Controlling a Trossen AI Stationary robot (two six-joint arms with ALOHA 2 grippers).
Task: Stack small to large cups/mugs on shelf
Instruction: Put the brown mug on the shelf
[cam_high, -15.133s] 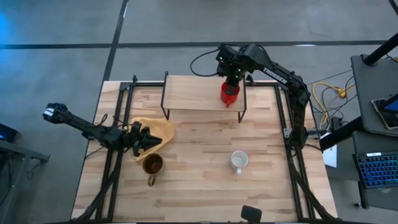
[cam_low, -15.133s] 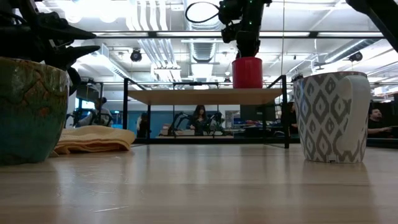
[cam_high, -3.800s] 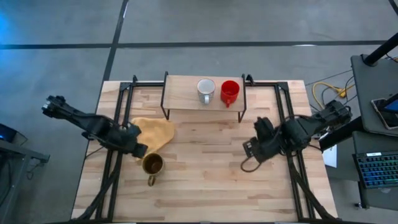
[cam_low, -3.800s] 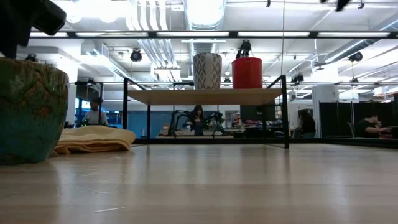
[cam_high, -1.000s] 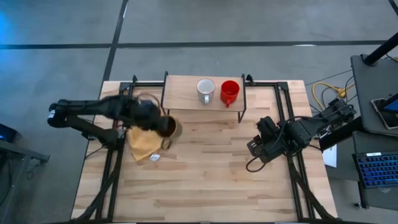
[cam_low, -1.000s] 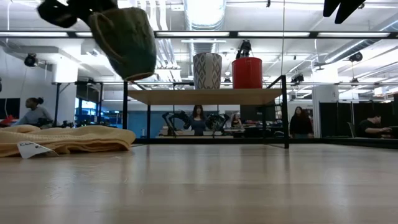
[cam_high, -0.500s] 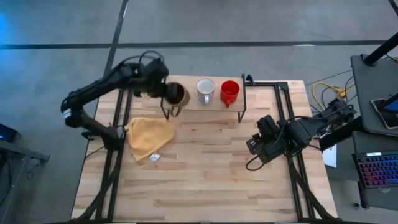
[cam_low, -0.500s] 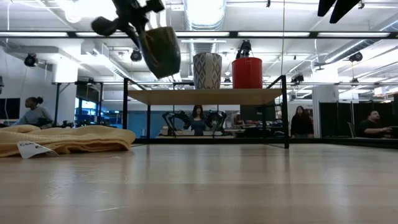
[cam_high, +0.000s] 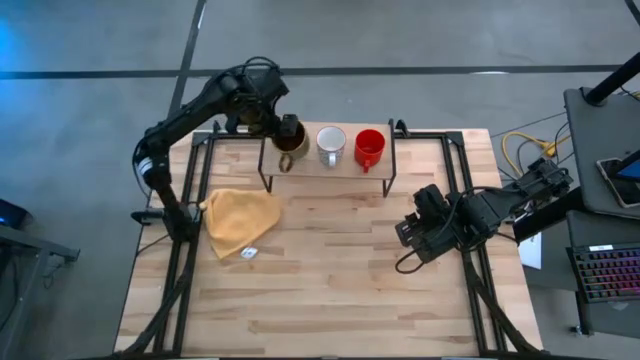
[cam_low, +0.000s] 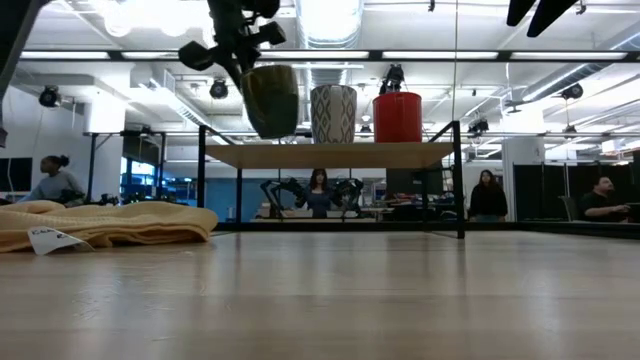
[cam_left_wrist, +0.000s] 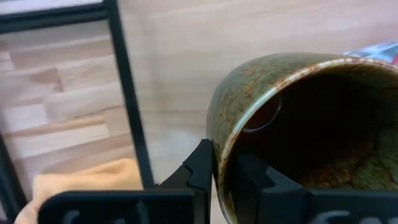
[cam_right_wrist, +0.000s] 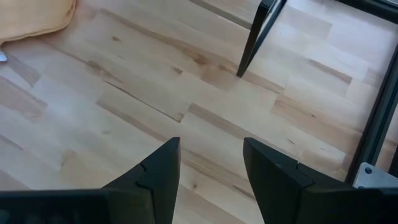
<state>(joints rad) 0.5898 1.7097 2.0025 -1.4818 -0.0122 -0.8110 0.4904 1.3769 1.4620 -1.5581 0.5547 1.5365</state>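
Left tool (cam_high: 287, 133) clamped on brown-olive mug (cam_low: 270, 100) above shelf's (cam_high: 305, 165) left end, right tool (cam_right_wrist: 208, 165) apart.

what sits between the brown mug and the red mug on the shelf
The white mug, standing on the shelf between the brown mug, held by the left gripper, and the red mug; high view.
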